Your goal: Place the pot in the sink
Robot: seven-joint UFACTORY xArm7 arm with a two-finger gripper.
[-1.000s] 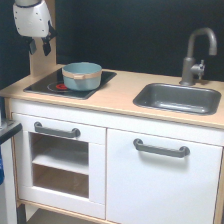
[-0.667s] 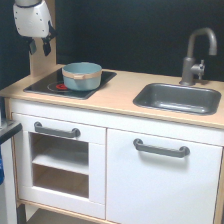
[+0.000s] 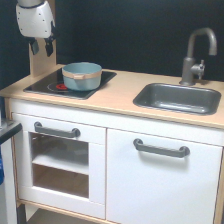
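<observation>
Pot: left of centre in the frame, resting upright on the black hob, partly over a red ring; untouched, nothing inside visible.
Sink: right half of the frame, set into the pale wooden counter, well apart from the pot; basin appears bare.
Tap: upper right, standing behind the sink, spout arching over the basin.
Claw: upper left of the frame, hanging high above the back corner of the hob, up and to the left of the pot; two dark fingers pointing down with a narrow gap between, holding nothing.
Cupboard front: lower half of the frame, white doors with grey handles, closed.
Progress: nothing done yet, judging by the layout; pot on the hob, sink without it.
Left to do: bring the claw down over the pot, grip its rim or side, lift, carry rightward across the counter, lower into the basin, let go.
Change from the earlier frames: claw shifted slightly to the right and turned a little, still high at upper left; pot in the same spot on the hob, gap between fingers unchanged as far as visible.
</observation>
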